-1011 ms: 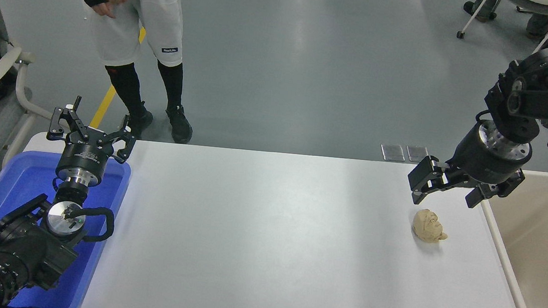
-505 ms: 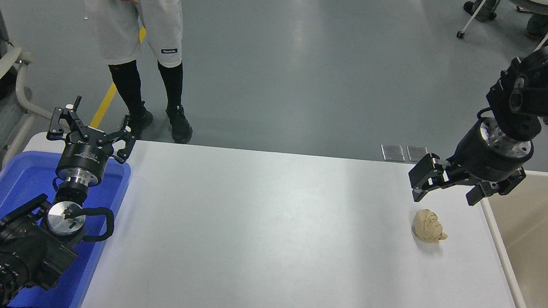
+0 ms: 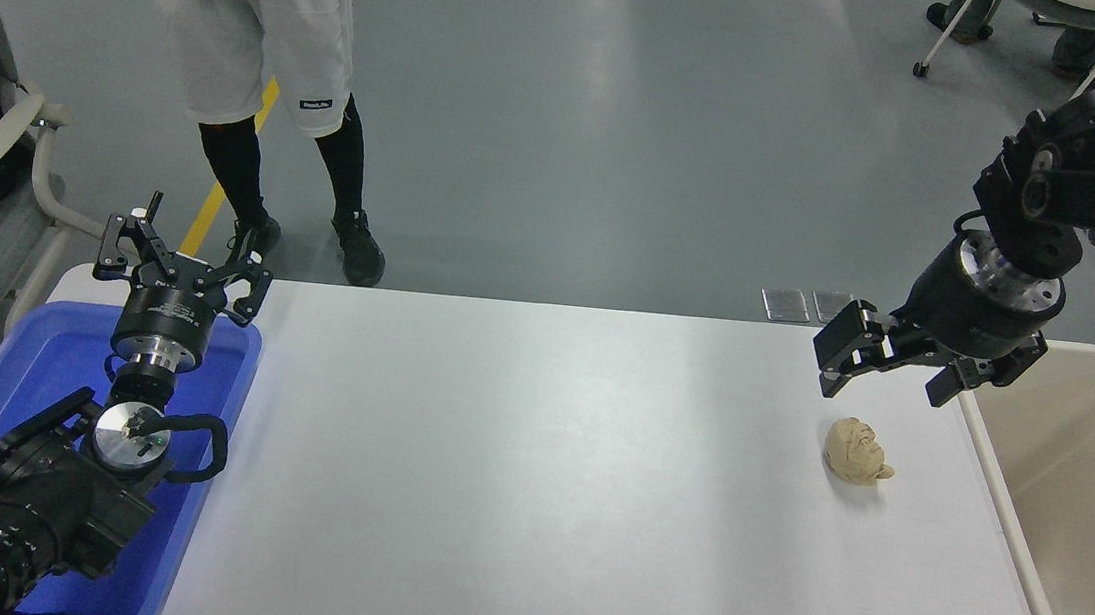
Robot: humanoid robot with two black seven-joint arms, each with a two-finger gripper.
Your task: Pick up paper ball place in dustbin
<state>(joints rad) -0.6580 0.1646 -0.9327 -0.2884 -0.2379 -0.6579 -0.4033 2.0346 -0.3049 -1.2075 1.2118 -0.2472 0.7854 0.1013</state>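
Dustbin: we see one cream dustbin [image 3: 1070,519] at the table's right edge; nothing shows inside it.
Blue bin: one blue bin [image 3: 16,397] at the table's left edge, with the left gripper [image 3: 180,264] above it, jaws spread wide.
Paper ball: we count one paper ball [image 3: 857,451], lying on the table near the right edge, just beside the dustbin.
Right gripper: the right gripper [image 3: 888,365] hangs above the ball, apart from it, jaws wide and holding nothing.
Table: one white table [image 3: 530,487].
Room: grey floor [image 3: 624,134]; one person [image 3: 251,48] stands beyond the far left corner.
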